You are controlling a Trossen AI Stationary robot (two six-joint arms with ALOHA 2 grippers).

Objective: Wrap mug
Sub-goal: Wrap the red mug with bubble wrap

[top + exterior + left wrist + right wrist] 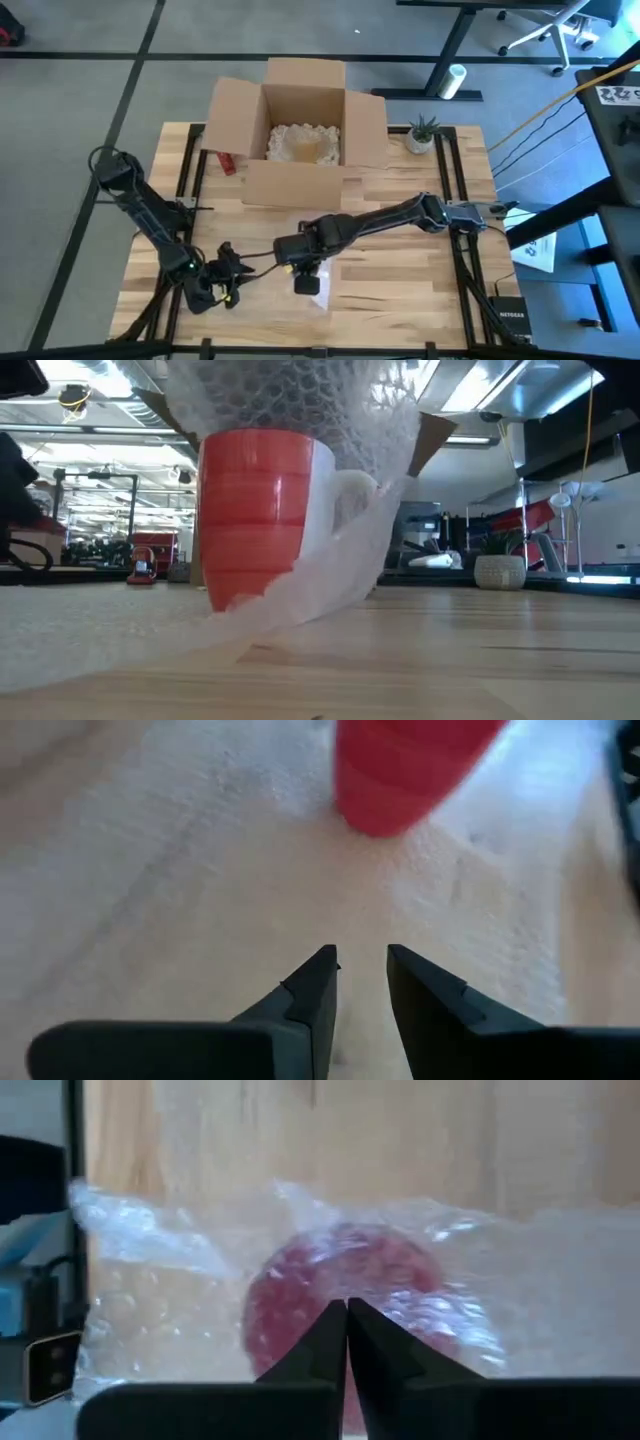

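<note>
While the right gripper (347, 1315), pinched shut on the bubble wrap (330, 575), is draping it over the mug (255, 515), wrapping is looking only begun; the left gripper (360, 970), narrowly open at 9 o'clock, is waiting.

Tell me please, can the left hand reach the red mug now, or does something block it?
Probably yes. The left hand is open and points at the red mug, with only flat bubble wrap between them. The right hand lifts wrap over the mug from the other side.
</note>
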